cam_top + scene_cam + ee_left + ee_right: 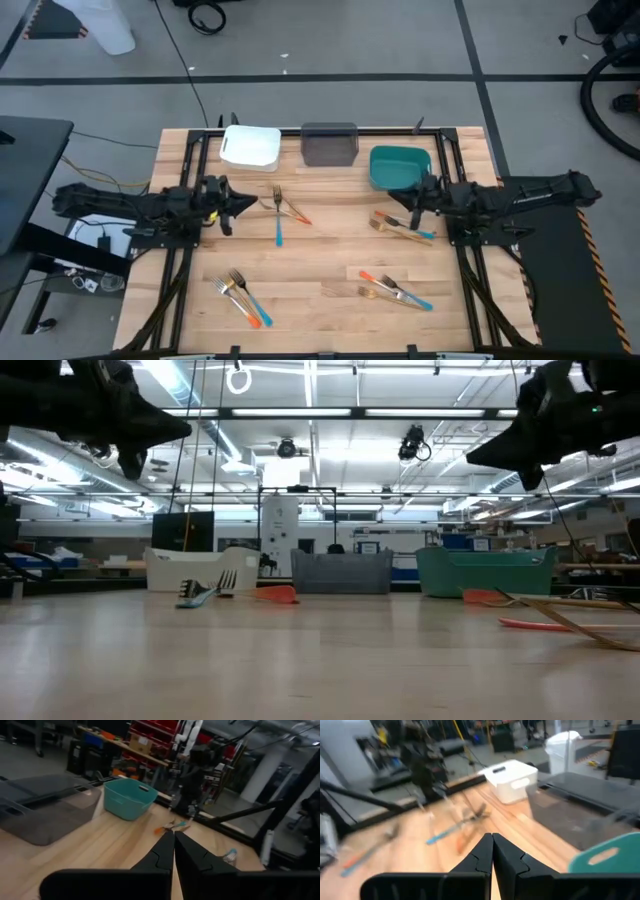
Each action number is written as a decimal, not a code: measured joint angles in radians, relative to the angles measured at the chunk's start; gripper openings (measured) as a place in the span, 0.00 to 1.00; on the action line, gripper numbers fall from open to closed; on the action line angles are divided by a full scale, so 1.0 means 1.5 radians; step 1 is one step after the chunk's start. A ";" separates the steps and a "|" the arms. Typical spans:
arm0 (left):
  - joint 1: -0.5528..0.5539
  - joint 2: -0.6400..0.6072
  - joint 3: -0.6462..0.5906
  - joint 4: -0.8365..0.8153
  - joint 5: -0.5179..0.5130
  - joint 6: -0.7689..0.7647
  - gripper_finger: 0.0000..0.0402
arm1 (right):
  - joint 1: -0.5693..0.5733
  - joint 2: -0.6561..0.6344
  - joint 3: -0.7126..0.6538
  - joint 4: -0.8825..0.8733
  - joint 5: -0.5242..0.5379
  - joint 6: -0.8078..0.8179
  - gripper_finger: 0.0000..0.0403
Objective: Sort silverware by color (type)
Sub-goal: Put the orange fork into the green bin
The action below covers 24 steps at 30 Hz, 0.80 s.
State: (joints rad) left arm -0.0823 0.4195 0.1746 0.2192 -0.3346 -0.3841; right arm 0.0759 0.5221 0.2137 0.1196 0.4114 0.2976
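The silverware lies in four small heaps on the wooden table (330, 255): forks with blue, orange and tan handles at centre left (283, 212), near left (243, 297), centre right (402, 226) and near right (395, 290). My left gripper (248, 203) is shut and hangs level above the table's left side, pointing toward the centre-left heap; its fingers meet in the left wrist view (174, 835). My right gripper (397, 196) is also shut. It hangs above the right side, just in front of the teal bin, and its tips touch each other in the right wrist view (492, 837). Neither holds anything.
Three bins stand in a row along the far edge: white (250, 146), grey (329, 143) and teal (399, 165). Bare wood lies in the table's middle between the fork heaps. In the low view both arms (130, 420) (540, 435) hang well above the tabletop.
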 joint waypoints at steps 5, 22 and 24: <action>0.001 0.033 0.013 -0.006 -0.021 0.008 0.15 | -0.017 0.082 0.064 -0.064 0.001 -0.009 0.05; 0.001 0.090 0.038 -0.032 -0.023 0.054 0.31 | -0.027 0.288 0.222 -0.283 -0.102 0.050 0.05; 0.001 0.095 0.053 -0.056 -0.023 0.053 0.31 | -0.027 0.309 0.243 -0.328 -0.107 0.052 0.05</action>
State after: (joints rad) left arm -0.0814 0.5620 0.2541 0.1357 -0.3695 -0.3050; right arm 0.0360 0.9863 0.5779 -0.3717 0.2503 0.3755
